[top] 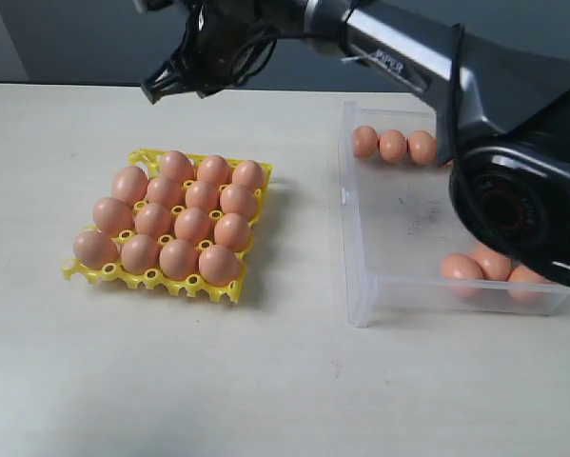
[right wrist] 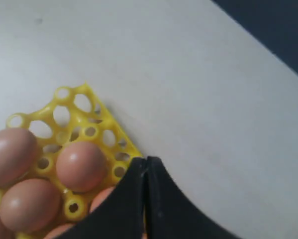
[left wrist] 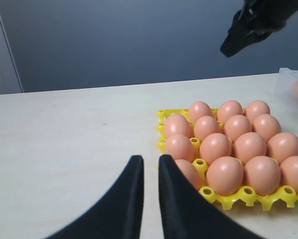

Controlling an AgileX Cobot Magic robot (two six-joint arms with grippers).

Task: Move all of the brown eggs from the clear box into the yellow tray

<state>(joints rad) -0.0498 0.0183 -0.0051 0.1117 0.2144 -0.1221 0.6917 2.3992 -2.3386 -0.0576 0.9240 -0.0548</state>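
Note:
The yellow tray [top: 144,155] lies on the left of the table, its cups filled with brown eggs [top: 191,225] except the far-left corner cup [right wrist: 61,115]. The clear box [top: 357,249] on the right holds eggs [top: 392,145] along its back wall and at its front. My right gripper [top: 154,91] hangs high over the table just behind the tray, shut with nothing in it; the right wrist view shows its fingertips [right wrist: 146,162] pressed together over the tray's edge [right wrist: 120,134]. My left gripper [left wrist: 149,162] is held well above table height with the tray [left wrist: 161,115] ahead of it, fingers a narrow slit apart, holding nothing.
The right arm [top: 408,57] stretches across the back of the table, its bulky black joint [top: 513,200] covering part of the box. Bare tabletop lies in front of the tray and the box. A dark wall stands behind the table.

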